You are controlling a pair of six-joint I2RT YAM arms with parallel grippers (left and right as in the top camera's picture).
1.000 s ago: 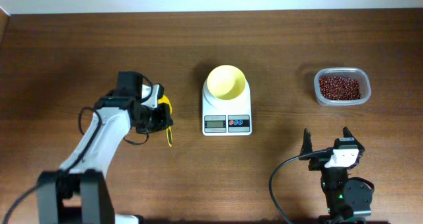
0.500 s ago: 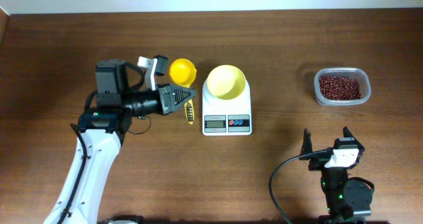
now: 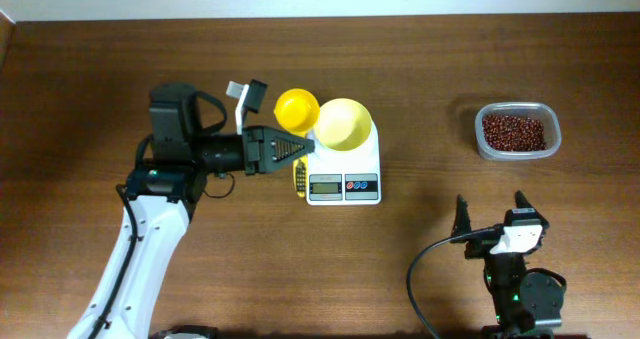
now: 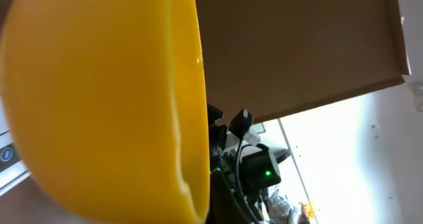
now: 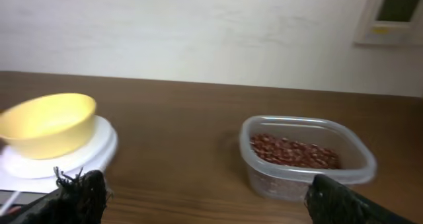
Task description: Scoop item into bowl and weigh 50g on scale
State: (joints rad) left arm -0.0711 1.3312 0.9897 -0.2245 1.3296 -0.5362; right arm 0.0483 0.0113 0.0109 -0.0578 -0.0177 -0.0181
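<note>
The pale-yellow bowl [image 3: 343, 124] [image 5: 49, 121] sits on the white scale [image 3: 343, 184] [image 5: 73, 159] at the table's middle. My left gripper [image 3: 292, 149] is shut on the handle of a yellow scoop [image 3: 297, 108], whose cup hangs just left of the bowl's rim. That cup [image 4: 99, 98] fills the left half of the left wrist view and hides the fingers there. The item, reddish-brown beans [image 3: 513, 132] [image 5: 294, 151], lies in a clear container [image 3: 545, 144] [image 5: 307, 178] at the right. My right gripper [image 3: 492, 216] [image 5: 211, 204] stands open and empty, near the front edge.
The scale's display and red and blue buttons [image 3: 345, 187] face the front. The scoop's handle end [image 3: 298, 180] pokes down beside the scale's left edge. Bare wooden table [image 3: 450, 69] lies between scale and container.
My left arm has swung right with the scoop, bringing its cup from left of the scale to beside the bowl's rim. The right arm has not moved.
</note>
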